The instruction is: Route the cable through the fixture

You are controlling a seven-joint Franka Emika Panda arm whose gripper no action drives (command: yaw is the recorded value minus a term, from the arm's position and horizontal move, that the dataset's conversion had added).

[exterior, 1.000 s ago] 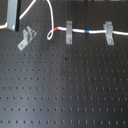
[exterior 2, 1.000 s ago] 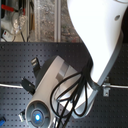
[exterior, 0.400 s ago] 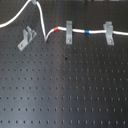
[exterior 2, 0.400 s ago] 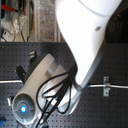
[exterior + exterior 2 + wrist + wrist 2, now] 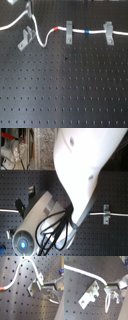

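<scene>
Gripper fingers closed down on the cable; in both wrist views the white cord enters between the fingertips, and in the second wrist view a loop of it hangs out past them. Grip point sits just beside the forked top of the fixture; in the first wrist view the cord appears to touch one prong, but whether it lies inside the fork slot cannot be told. In the second wrist view the fixture shows its long flat foot on the perforated board, with the cable passing over its top. In the first exterior view the gripper is only partly in frame at the upper edge, above the fixture, which stands turned at a slant toward the first exterior view's left. The cable runs in from that view's left edge up to the gripper, drops beside the fixture, curves back up to the red band, passes through the first upright bracket, past the blue band and through the second upright bracket. In the second exterior view the arm fills most of the frame; a short length of cable and one bracket are visible.
</scene>
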